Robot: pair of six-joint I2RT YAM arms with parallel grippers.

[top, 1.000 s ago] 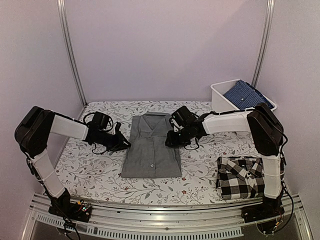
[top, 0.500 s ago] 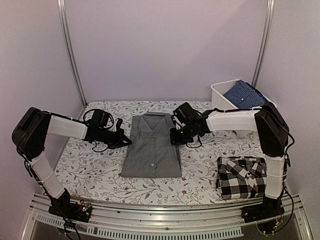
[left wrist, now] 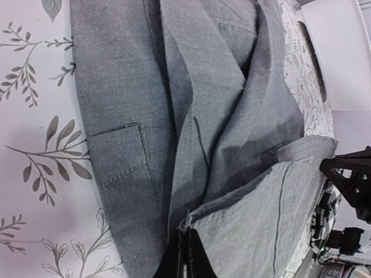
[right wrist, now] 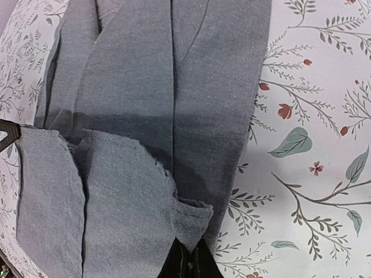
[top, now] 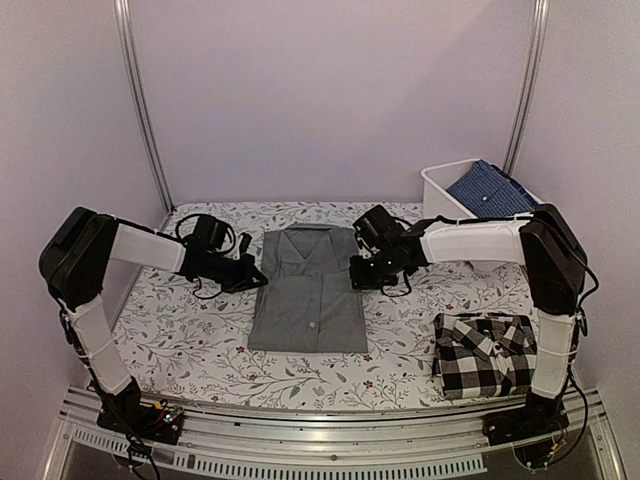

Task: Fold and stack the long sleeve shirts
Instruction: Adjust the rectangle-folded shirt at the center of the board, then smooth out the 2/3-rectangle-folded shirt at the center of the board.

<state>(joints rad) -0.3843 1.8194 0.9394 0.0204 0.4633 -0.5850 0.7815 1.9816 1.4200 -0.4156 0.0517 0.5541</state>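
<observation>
- The left gripper (top: 252, 277) is pinching the left edge of the grey shirt (top: 308, 300).
- The right gripper (top: 358, 273) is clamping its right edge.
- The grey shirt is lying mid-table (top: 200, 340), with the checked shirt (top: 482, 353) sitting folded at the near right.

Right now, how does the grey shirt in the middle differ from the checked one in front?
The grey shirt is plain; the checked shirt has black-and-white squares. The grey shirt lies central and longer; the checked shirt sits compact at the near right corner. The left gripper and right gripper pinch the grey shirt's sides; the checked shirt is untouched. Both are collared.
</observation>
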